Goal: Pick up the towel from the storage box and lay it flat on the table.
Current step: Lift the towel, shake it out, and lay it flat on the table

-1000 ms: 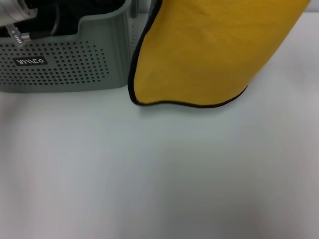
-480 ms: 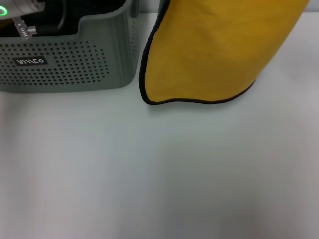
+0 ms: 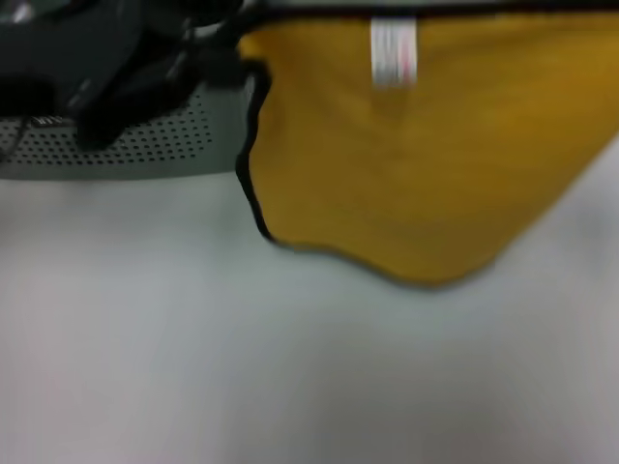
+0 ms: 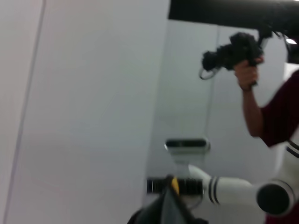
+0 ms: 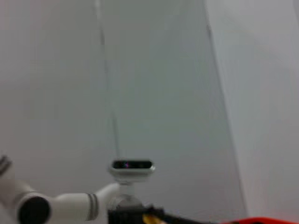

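Towel: the bright yellow towel (image 3: 426, 155) hangs spread out above the table, its top edge level with the top of the head view and its white tag (image 3: 393, 50) near that edge. The black stitched edging runs down its left side and the lower hem sags in a curve. A sliver of yellow also shows low in the left wrist view (image 4: 174, 185).

Storage box: the pale grey-green storage box (image 3: 145, 145) stands on the table to the left of the towel, its perforated wall facing the camera. The towel's left edge overlaps the box's right corner in the head view.

Table: the white table (image 3: 242, 367) lies bare in front of both.

Left gripper: the left gripper (image 3: 208, 53) is a dark blurred mass over the box, at the towel's upper left corner. Its fingers are closed on the cloth.

Right gripper: it is outside the head view.

Background: a person (image 4: 273, 116) in a dark red shirt holds a camera (image 4: 231, 50).
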You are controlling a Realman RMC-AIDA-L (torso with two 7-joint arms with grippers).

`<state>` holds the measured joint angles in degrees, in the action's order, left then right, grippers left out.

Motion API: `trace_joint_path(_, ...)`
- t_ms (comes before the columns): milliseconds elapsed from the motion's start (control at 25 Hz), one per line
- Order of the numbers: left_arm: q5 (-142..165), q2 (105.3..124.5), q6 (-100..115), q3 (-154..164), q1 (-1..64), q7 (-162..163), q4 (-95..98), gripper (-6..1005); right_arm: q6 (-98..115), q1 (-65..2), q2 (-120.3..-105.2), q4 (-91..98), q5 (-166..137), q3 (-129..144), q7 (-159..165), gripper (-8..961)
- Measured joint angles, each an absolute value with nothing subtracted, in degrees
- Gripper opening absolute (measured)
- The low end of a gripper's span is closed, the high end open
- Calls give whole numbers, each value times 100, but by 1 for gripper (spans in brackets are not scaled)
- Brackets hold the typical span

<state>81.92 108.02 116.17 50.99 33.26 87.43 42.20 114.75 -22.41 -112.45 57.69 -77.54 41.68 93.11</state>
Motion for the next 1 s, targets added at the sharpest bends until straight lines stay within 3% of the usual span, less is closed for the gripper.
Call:
trace_joint_path(120,7766,10560,11686,5873,3013,8666,4418,42,11759,-1899,-11417,6215,-7566,4166,9581,12)
trace_joint_path(280,6932,10250,11683,6809,2605,8725,4832,46,11897,-1765,-11464,6002,-7501,4179,9673,12)
trace_joint_path(440,7195,10234,11640,6721,2560,8892,4797,49,11771,-1849,-11455,5372,-7831,4222,9553,12)
trace_joint_path(560,8286,10394,11418,6199,2724,8986,4496,52,11198,-2031,-11515,4895,-8482,4423,9378,12)
trace_joint_path(840,11623,11107,9513,4786,3426,9086,3992,57,8956,-2892,-11528,3397,-9016,5603,8544,12)
trace_joint_path(1000,11944,11226,8743,4673,3608,9244,4005,61,8251,-3238,-11534,3206,-9024,5639,8222,12)
